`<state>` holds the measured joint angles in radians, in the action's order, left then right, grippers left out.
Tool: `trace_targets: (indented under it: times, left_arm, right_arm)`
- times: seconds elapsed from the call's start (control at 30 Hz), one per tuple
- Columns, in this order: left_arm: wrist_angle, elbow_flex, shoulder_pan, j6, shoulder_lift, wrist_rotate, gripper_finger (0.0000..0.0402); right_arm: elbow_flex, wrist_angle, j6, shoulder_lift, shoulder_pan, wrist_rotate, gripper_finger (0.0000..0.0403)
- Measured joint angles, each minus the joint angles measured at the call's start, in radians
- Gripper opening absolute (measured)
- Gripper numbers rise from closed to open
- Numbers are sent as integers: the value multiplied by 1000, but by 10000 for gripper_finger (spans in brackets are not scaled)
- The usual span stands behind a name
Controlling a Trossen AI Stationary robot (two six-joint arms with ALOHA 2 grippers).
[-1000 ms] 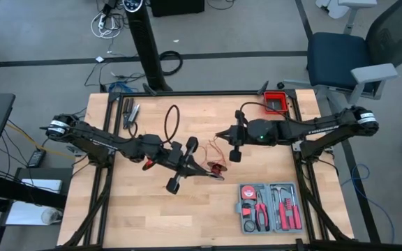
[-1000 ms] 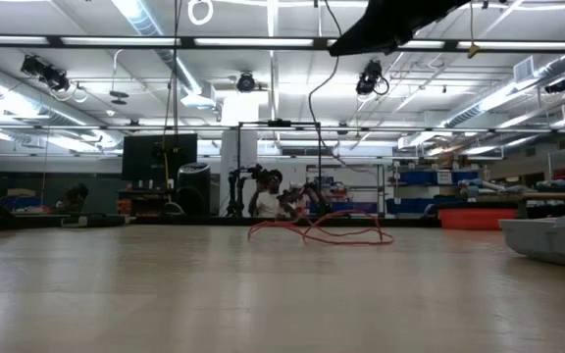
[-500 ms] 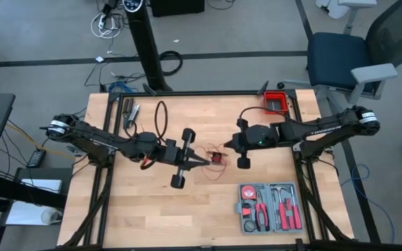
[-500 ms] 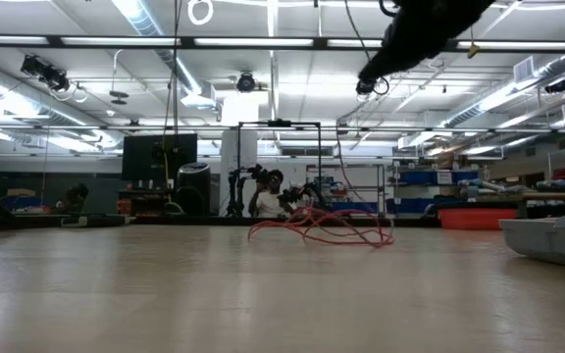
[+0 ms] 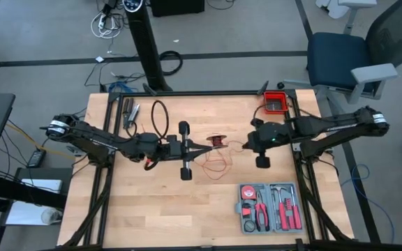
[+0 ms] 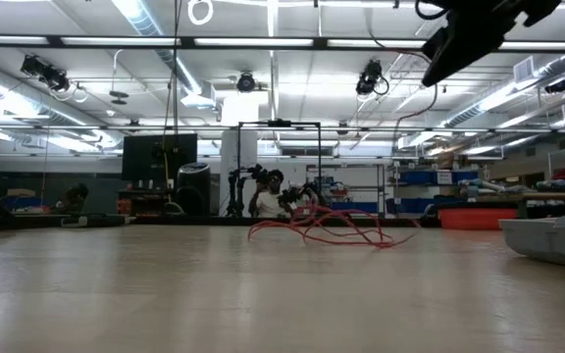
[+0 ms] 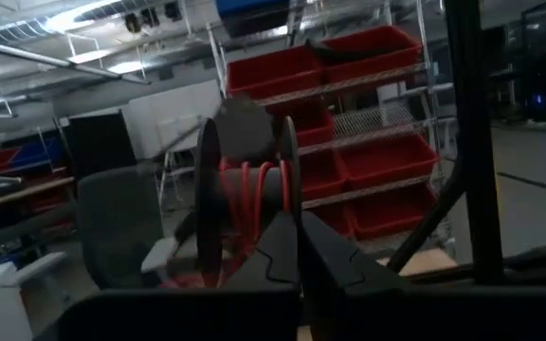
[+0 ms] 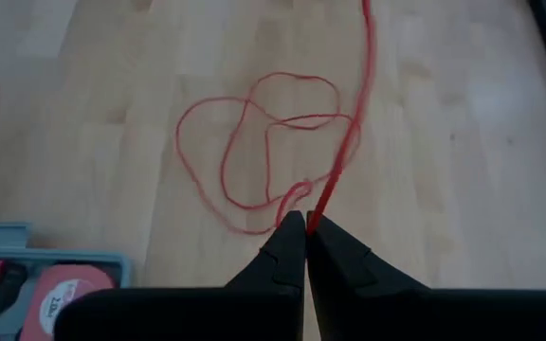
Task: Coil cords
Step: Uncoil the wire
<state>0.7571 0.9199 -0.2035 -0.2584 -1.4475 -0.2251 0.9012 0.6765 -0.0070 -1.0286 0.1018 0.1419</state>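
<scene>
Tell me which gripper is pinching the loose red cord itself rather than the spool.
The right gripper: it is shut on the red cord above the loops lying on the table. The left gripper is shut on the spool.

**Spool turned up, right claw drawn back**

The left gripper has swung from pointing toward the table's front edge to pointing straight across at the other arm, carrying the small spool of red cord up with it; the right gripper has pulled away toward its own side of the table, pinching the cord; the loose loops now lie spread on the wood between the two claws, wider than before.
</scene>
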Motion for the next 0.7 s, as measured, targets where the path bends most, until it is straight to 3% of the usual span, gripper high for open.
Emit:
trace_targets:
  times: [0.33,0.7]
  left_arm:
    - [-103,0,-1,6,0,-107,3]
    - [-335,0,-1,66,0,-175,3]
  right_arm:
    - [0,41,12,233,12,3,4]
    - [0,-91,-87,380,29,20,4]
